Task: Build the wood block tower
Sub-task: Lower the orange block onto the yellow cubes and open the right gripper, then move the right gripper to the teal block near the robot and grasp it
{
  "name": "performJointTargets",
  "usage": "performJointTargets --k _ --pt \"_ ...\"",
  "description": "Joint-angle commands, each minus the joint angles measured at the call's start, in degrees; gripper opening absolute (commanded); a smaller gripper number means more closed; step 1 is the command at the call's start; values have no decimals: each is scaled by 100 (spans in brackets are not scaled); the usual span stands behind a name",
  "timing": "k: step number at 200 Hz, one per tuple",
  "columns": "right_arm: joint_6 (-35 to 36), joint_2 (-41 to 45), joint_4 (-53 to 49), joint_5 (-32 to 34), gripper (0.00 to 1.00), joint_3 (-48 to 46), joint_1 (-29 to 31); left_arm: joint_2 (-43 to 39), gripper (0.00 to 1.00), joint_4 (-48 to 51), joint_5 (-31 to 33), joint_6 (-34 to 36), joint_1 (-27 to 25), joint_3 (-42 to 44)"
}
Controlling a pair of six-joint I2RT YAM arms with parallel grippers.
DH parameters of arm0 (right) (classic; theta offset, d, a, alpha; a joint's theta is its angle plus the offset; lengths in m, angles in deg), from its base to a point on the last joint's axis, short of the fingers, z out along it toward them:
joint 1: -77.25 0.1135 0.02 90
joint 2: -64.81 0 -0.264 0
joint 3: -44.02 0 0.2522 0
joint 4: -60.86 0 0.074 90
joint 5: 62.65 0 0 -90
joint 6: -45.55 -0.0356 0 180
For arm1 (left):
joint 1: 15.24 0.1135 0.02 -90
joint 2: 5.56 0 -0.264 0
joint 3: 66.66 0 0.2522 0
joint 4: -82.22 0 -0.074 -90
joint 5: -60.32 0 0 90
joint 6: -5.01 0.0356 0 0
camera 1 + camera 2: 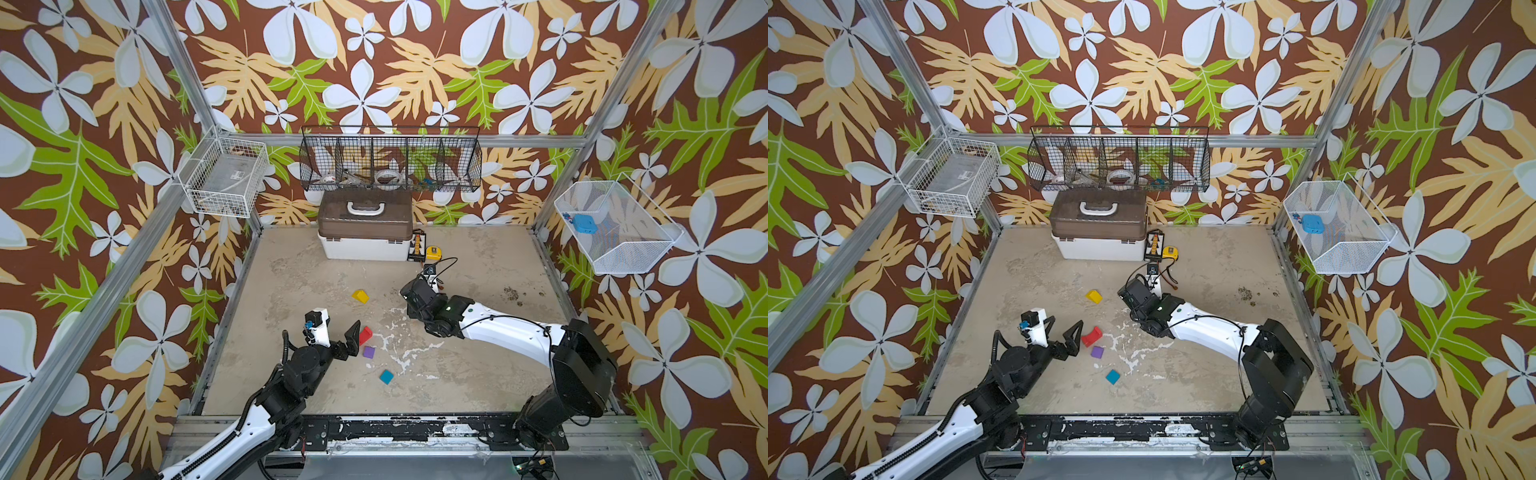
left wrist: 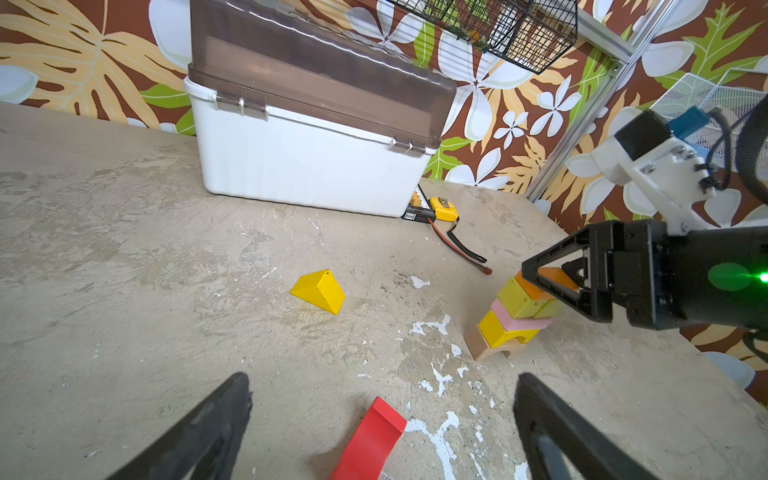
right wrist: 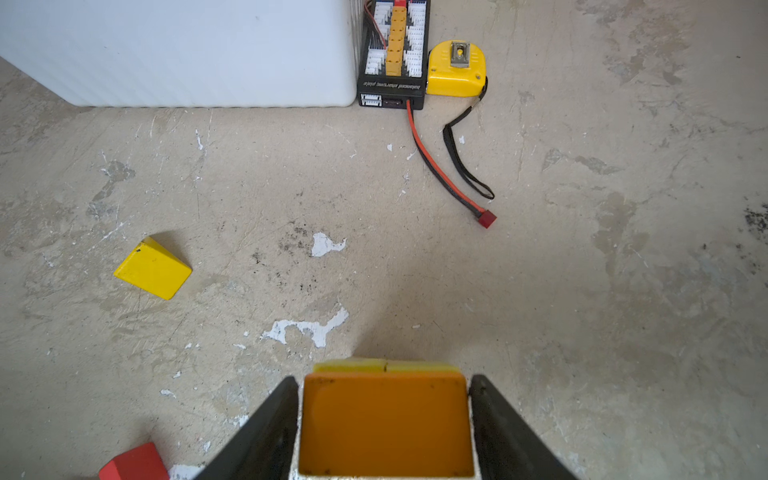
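Atop the tower (image 2: 513, 316), right gripper (image 3: 384, 379) clamped the orange block (image 3: 386, 424) by its sides. Left gripper (image 2: 382, 377) gaped empty well left of the tower, at the red arch (image 2: 370, 440). Risk: layers below sat skewed; a sideways tug on release could topple it.
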Motion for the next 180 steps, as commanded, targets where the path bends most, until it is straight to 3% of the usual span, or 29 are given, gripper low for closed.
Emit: performJointTargets --k 1,42,101,141,180 --pt "-48 66 -12 138 66 -4 -4 -7 100 -183 22 57 6 18" --pt "49 503 -152 196 67 -46 3 -4 100 -184 32 61 6 13" --pt "32 2117 -54 215 70 -1109 330 17 100 -182 71 51 6 6" --pt "174 2916 686 -302 70 -2133 1400 -39 100 -131 97 34 7 15" --pt "413 2226 958 -565 76 -2289 2635 -86 100 -101 101 25 6 11"
